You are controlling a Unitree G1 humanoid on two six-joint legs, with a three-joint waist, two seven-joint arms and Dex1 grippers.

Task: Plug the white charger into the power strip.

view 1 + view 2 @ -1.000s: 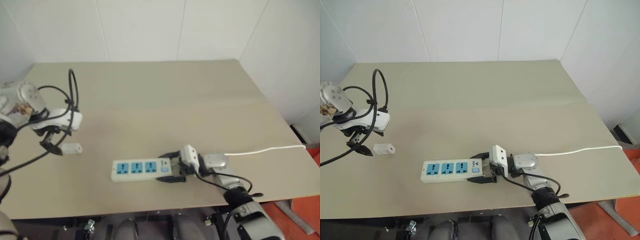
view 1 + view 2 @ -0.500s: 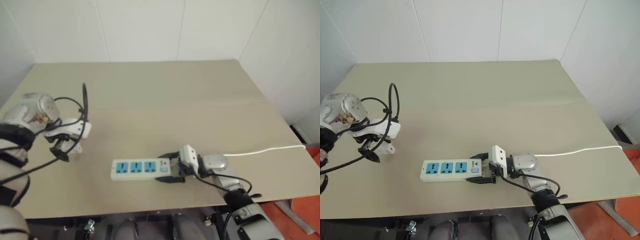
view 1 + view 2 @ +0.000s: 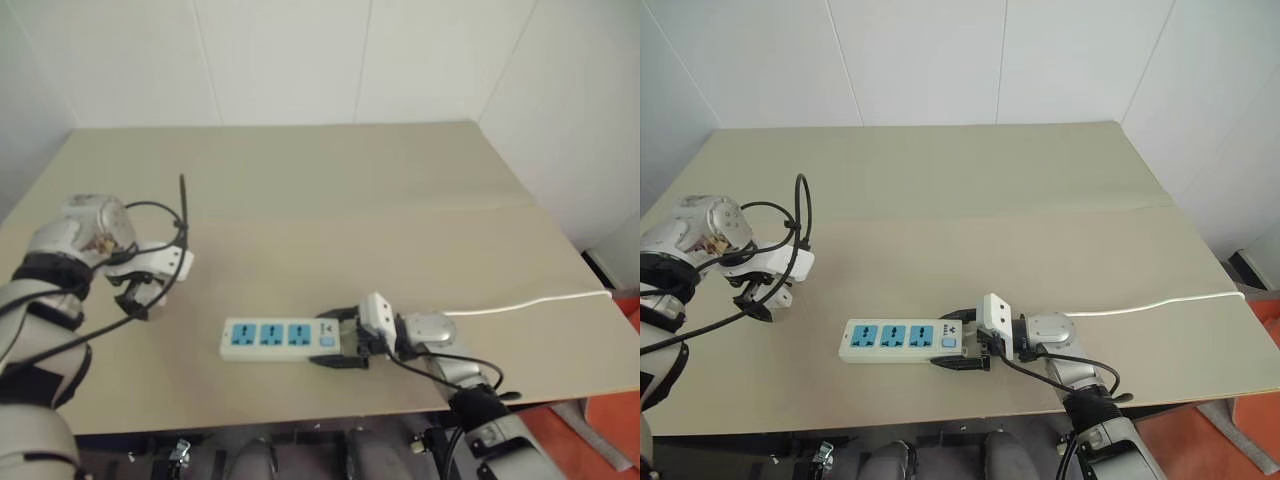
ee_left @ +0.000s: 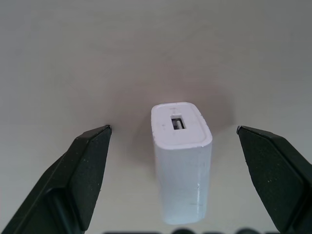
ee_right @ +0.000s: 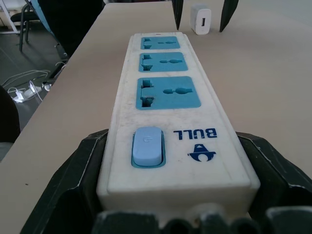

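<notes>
My left gripper (image 4: 173,146) ends in two matte black fingers (image 4: 80,175), wedge-shaped with blunt, flat-cut tips and faintly grainy faces. Behind them sits a white boxy housing (image 3: 160,265), and beyond that a rounded silver-grey wrist joint carrying a small patch of coloured markings. Black cables loop off the housing toward 12 o'clock and trail back along my forearm, which is pale grey with black bands. My right gripper (image 5: 175,161) has the same black fingers (image 5: 73,180), broad and angular, mounted on a white block (image 3: 377,315) with a rounded silver joint behind it and thin black cable curling beside my grey forearm.
</notes>
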